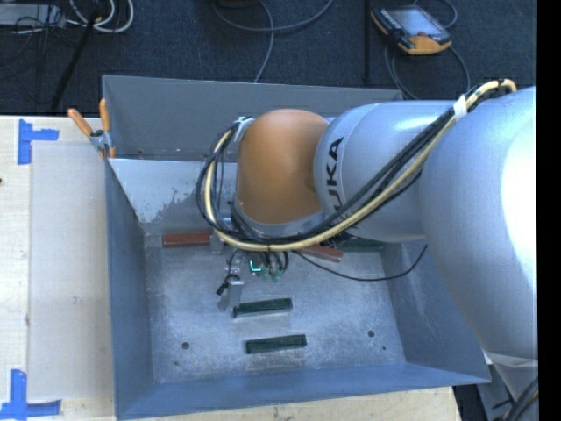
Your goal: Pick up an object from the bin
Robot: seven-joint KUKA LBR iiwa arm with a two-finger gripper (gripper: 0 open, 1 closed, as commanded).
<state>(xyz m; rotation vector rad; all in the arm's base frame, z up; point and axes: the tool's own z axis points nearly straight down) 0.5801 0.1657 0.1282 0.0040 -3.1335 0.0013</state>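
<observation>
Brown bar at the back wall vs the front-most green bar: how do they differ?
Colour: the brown bar is reddish-brown; the front green bar is dark green.
Place: the brown bar lies at the foot of the back wall, left of the arm; the front green bar lies on the open floor near the front wall.
Shared: both are slim, flat bars lying roughly crosswise in the bin.

The grey metal bin (166,323) under the gripper (230,295) is matt and scuffed pale, the dark green bar (262,306) just beside it looks dull, the orange cover (276,169) above it smooth and faintly glossy.
</observation>
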